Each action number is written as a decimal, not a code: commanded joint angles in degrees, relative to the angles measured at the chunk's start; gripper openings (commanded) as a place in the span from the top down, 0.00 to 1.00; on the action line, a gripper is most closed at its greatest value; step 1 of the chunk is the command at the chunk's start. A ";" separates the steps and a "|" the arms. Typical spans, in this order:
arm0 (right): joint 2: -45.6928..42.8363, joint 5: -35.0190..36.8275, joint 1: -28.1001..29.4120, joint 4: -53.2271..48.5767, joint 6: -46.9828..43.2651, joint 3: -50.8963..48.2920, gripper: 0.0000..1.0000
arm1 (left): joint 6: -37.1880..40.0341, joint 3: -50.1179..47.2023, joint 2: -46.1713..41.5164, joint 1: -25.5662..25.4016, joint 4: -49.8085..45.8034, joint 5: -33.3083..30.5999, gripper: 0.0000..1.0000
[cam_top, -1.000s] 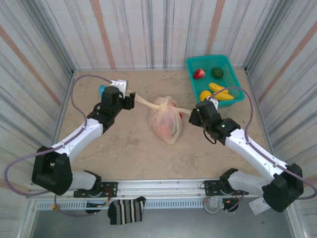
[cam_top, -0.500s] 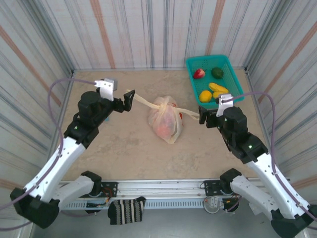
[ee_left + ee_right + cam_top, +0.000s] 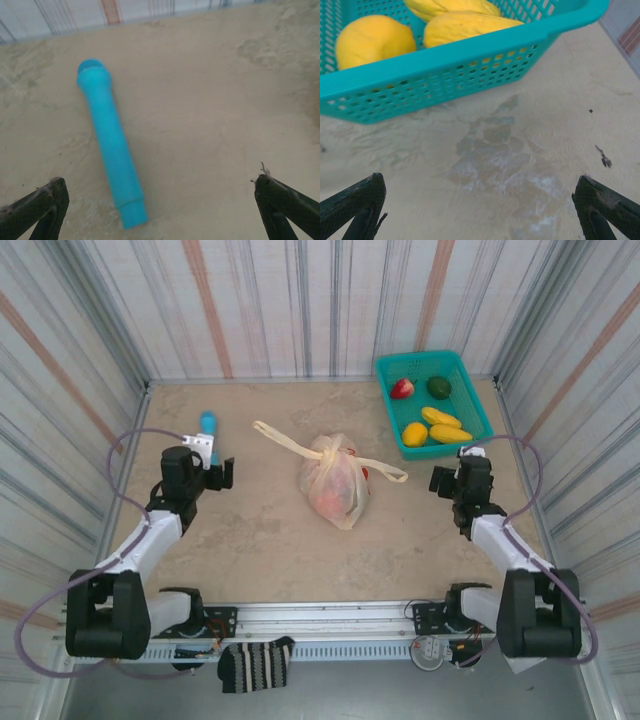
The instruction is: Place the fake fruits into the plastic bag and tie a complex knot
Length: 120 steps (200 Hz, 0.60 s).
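The plastic bag point(image 3: 333, 480) lies knotted in the middle of the table, with red and orange fake fruits showing through it. Its two handles lie slack on the table, one point(image 3: 278, 439) to the far left and one point(image 3: 386, 470) to the right. More fake fruits sit in the teal basket point(image 3: 470, 400): a red one point(image 3: 402, 389), a green one point(image 3: 439, 387) and yellow ones point(image 3: 447, 427) point(image 3: 372, 40). My left gripper point(image 3: 210, 468) point(image 3: 159, 190) stands open and empty left of the bag. My right gripper point(image 3: 455, 476) point(image 3: 479, 185) is open and empty just in front of the basket point(image 3: 445, 70).
A blue tube point(image 3: 209, 423) point(image 3: 111, 145) lies on the table just beyond my left gripper. Striped walls close in the table on three sides. A striped sock point(image 3: 256, 664) hangs over the front rail.
Both grippers have let go of the bag's handles, opened wide and drawn back and outward. The handles have dropped slack onto the table.
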 commanded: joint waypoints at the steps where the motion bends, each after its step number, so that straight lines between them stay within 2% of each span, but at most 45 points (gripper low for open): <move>1: 3.75 -7.46 -4.31 16.30 4.67 -3.61 0.01 | -2.39 -3.59 2.52 2.32 8.89 0.20 0.01; 13: 6.68 -10.36 -5.88 25.56 6.74 -6.19 0.01 | -4.59 -6.50 4.23 4.00 14.49 0.74 0.01; 30: 10.62 -12.68 -6.08 35.87 3.47 -8.79 0.01 | -7.49 -11.97 6.53 6.81 27.92 3.49 0.01; 43: 11.47 -14.42 -5.91 39.18 1.43 -9.67 0.01 | -6.91 -14.40 7.35 7.51 34.61 5.30 0.01; 60: 16.19 -18.64 -6.50 45.43 0.74 -11.19 0.01 | -7.35 -16.62 12.57 7.52 42.98 3.66 0.01; 78: 22.03 -18.66 -5.27 54.31 -0.59 -12.64 0.01 | -6.58 -19.02 20.41 7.39 57.00 5.41 0.01; 86: 22.61 -18.30 -4.80 53.74 -1.05 -11.49 0.01 | -6.08 -17.36 19.37 7.33 51.96 6.78 0.01; 96: 20.86 -19.28 -3.97 42.99 -2.82 -7.61 0.01 | -5.22 -12.35 17.33 6.49 38.58 6.04 0.01; 107: 22.14 -18.90 -2.46 40.04 -4.66 -5.16 0.01 | -3.02 -9.07 19.93 4.30 37.14 3.91 0.01; 120: 21.84 -18.73 -3.33 38.30 -3.57 -4.63 0.01 | -1.97 -8.19 18.64 2.43 32.68 0.99 0.01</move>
